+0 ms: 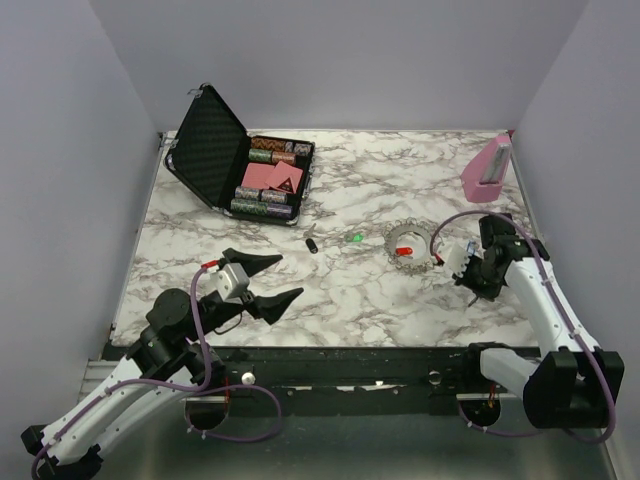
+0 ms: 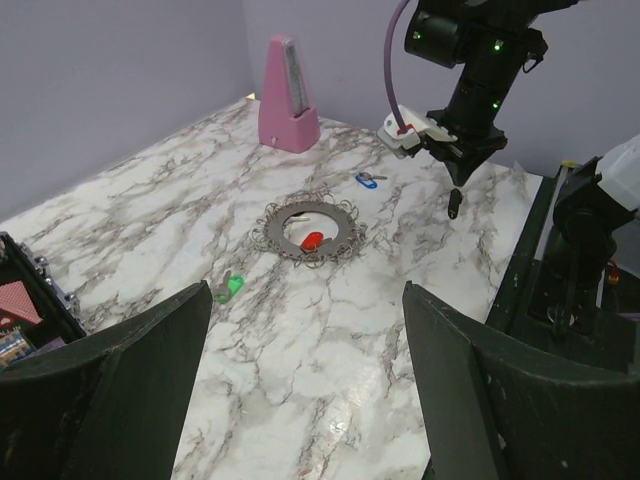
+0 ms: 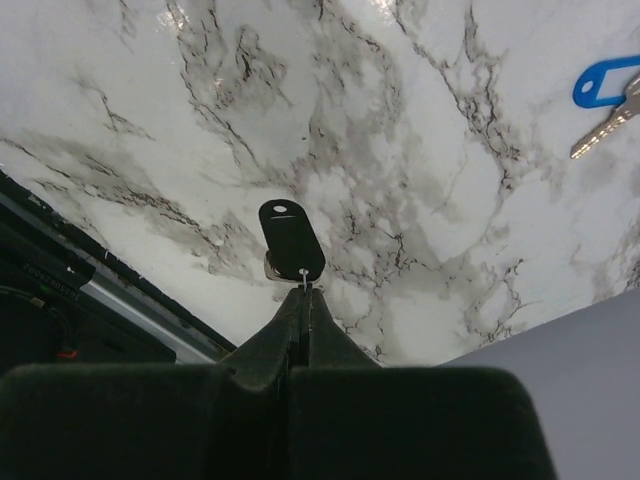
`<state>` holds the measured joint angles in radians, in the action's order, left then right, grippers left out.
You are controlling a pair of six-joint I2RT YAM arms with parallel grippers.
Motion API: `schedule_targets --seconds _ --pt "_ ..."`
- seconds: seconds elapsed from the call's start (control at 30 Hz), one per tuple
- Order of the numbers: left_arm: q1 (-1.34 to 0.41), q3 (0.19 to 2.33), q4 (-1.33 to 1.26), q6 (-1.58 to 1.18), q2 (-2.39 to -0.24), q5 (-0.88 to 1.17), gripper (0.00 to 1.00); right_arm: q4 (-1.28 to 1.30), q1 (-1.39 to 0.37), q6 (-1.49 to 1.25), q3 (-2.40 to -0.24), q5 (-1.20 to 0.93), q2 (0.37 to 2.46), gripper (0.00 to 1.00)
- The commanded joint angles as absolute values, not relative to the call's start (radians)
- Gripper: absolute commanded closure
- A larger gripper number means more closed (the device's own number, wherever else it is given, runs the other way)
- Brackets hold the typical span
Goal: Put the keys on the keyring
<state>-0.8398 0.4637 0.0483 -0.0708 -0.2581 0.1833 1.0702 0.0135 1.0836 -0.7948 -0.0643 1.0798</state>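
One marbled white-and-grey surface [image 1: 350, 305] is carrying everything, with an open black hard case [image 1: 208, 148] of chips and cards sitting at its far left corner. Next in size, the left pincer [image 1: 289, 275] is hovering over the near left of the surface, jaws spread wide and gripping nothing. The right pincer [image 3: 303, 293] is hanging near the right edge, pinched tight on a black-headed metal key [image 3: 291, 237] that is sticking out head-first from its tips. A pink wedge-shaped plastic stand [image 1: 487, 168] is standing upright at the far right corner, taking no part.

The thin silvery chain keyring [image 2: 272, 226] is lying flat as a lacy circle right of centre, and a red-headed key [image 2: 311, 240] is resting inside the loop; whether it is threaded on is too fine to tell. A green-headed key [image 2: 230, 289] is lying loose left of the ring, and a blue-headed key [image 3: 603, 86] is lying loose between the ring and the right pincer. A small dark item [image 1: 312, 245] further left is possibly another key.

Judging from this, the job is looking barely begun. The black key is being carried but is not yet at the ring, and green and blue are waiting untouched.
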Motion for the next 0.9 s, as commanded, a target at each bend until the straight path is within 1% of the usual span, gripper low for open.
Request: schedule_targets --seconds 0.0,0.17,0.43,0.7,0.87 --pt "-0.847 0.474 0.043 -0.067 -0.245 0.186 0.14 1.091 0.018 1.121 -0.805 -0.035 1.132 0.99" --pt "-0.847 0.474 0.043 -0.066 -0.238 0.184 0.14 1.049 0.018 1.120 -0.822 -0.072 1.238 0.99" --pt "-0.847 0.472 0.040 -0.066 -0.242 0.184 0.14 0.985 0.000 1.066 -0.867 -0.152 1.331 0.99" --pt "-0.847 0.472 0.043 -0.066 -0.242 0.179 0.14 0.884 -0.113 1.000 -0.857 -0.164 1.413 0.99" --pt "-0.847 0.472 0.043 -0.064 -0.242 0.178 0.14 0.835 -0.149 0.965 -0.862 -0.167 1.437 0.99"
